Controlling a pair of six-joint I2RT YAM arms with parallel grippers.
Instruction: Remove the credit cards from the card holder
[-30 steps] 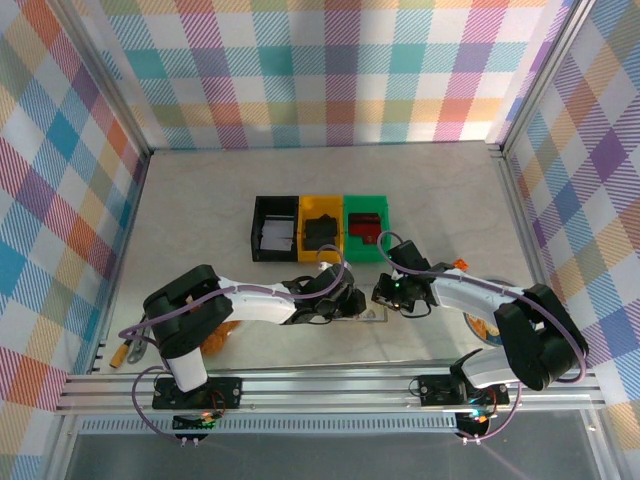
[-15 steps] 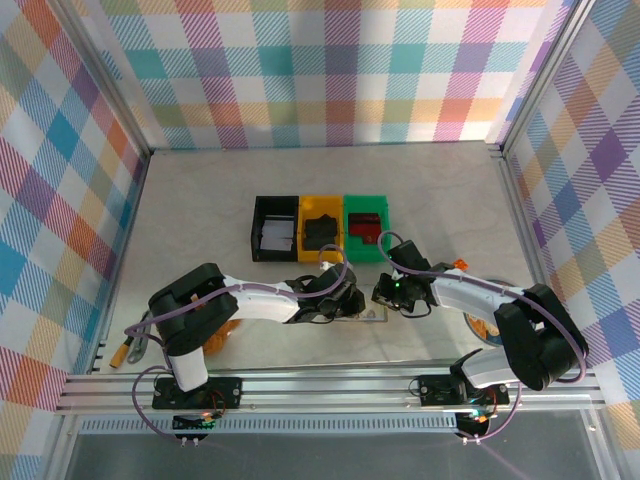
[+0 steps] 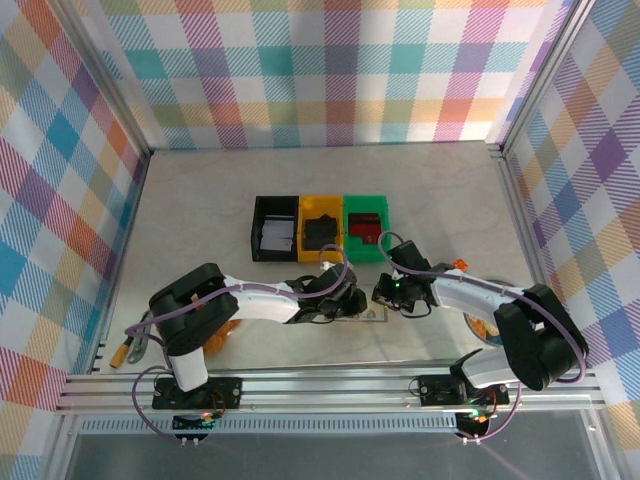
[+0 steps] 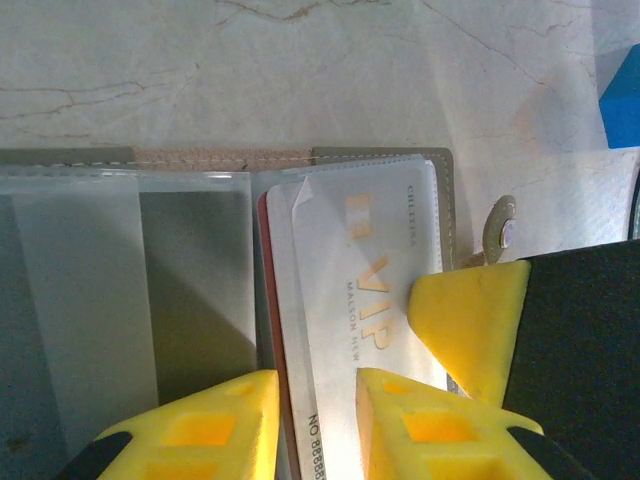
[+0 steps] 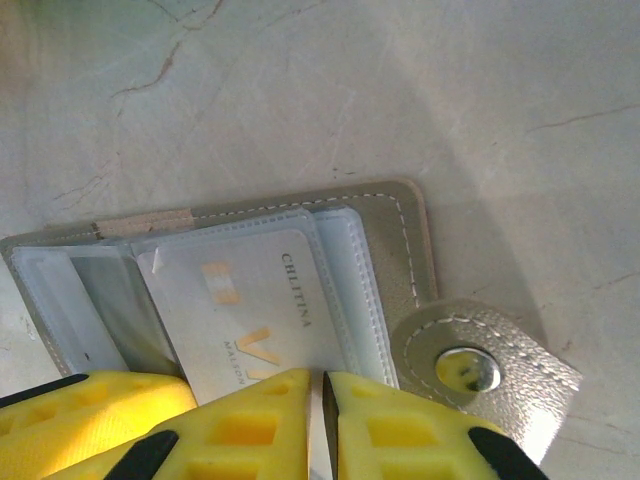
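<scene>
The grey card holder [image 3: 368, 314] lies open on the table between my two grippers. Its rim [image 4: 390, 158] frames clear sleeves. A silver VIP credit card [image 4: 360, 270] sits in the right sleeve, with the reddish edge of another card [image 4: 264, 300] under it. My left gripper [image 4: 315, 425] stands over the silver card's left edge with a narrow gap between its fingers, pinching nothing that I can see. My right gripper [image 5: 322, 425] is shut on a thin pale edge of the card holder [image 5: 395, 250] beside the card [image 5: 250, 300]. One right fingertip [image 4: 470, 320] rests by the snap tab [image 4: 498, 225].
Black [image 3: 275, 240], yellow [image 3: 320, 232] and green [image 3: 366, 228] bins stand in a row just behind the grippers. An orange object [image 3: 225, 335] lies by the left arm's base. A round dish [image 3: 485, 328] sits under the right arm. Open tabletop stretches behind the bins.
The left arm's upper link has crept slightly to the right. Both grippers stay at the card holder.
</scene>
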